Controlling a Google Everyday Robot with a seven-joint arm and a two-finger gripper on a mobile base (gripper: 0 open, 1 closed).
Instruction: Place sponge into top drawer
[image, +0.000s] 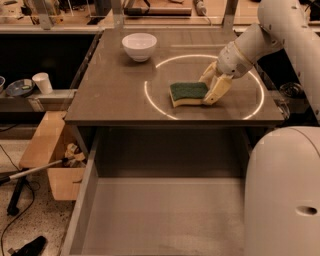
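The sponge (187, 93), dark green on top with a pale yellow base, lies flat on the dark table top (115, 95), inside a white light ring. My gripper (212, 84) reaches in from the right and is down at the sponge's right end. Its pale fingers (218, 90) grip the sponge, one behind that end and one in front, close against it. The sponge rests on the table. The top drawer (165, 215) is pulled wide open below the table's front edge, with a bare flat grey bottom.
A white bowl (139, 46) stands at the table's back left. My white base (285, 195) fills the lower right and covers the drawer's right side. A wooden box (50, 160), a paper cup (42, 82) and cables lie to the left.
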